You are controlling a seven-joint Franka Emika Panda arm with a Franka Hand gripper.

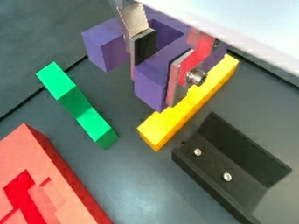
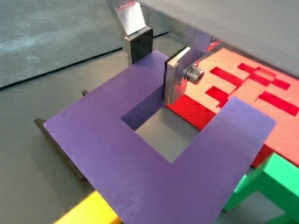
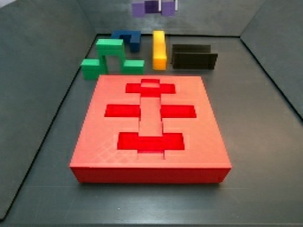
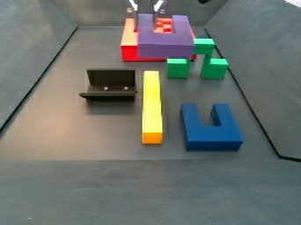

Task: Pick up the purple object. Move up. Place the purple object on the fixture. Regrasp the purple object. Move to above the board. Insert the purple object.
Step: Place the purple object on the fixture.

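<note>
The purple object [image 1: 152,83] is a U-shaped block held up in the air. My gripper [image 1: 162,59] is shut on one part of it, a silver finger on each side. Both wrist views show this grip, and its open U faces the camera in a wrist view [image 2: 128,131]. In a side view it hangs high above the far end of the floor [image 3: 154,7]. In a side view it shows in front of the red board [image 4: 165,35]. The black fixture [image 1: 233,162] stands on the floor below, apart from it [image 4: 108,86]. The red board [image 3: 151,120] lies flat with its dark red cutouts up.
A yellow bar [image 4: 150,105] lies beside the fixture. A blue U-shaped block [image 4: 209,123] lies near the yellow bar. A green block lies by the board's far end, and it shows in a wrist view [image 1: 76,105]. Grey walls ring the floor.
</note>
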